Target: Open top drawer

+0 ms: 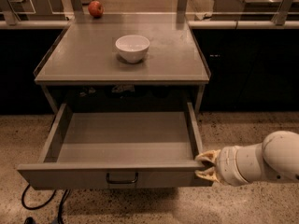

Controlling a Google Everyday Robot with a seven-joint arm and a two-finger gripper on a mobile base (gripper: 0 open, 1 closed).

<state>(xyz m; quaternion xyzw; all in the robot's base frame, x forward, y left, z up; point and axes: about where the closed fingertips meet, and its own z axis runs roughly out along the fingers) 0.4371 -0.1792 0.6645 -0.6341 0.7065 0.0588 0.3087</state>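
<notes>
— Speckled floor point(140, 209) and a grey cabinet point(93, 64) fill the frame, and we note a white bowl point(132, 47) on the cabinet's top. Where does the top drawer point(121, 136) stand?

— We find it at lower centre, pulled well out, its interior bare. The gripper point(204, 165), at lower right, is clamped on the front panel's right corner, not on the wire handle point(122, 178). We judge that this hold serves to draw the panel outward.
</notes>
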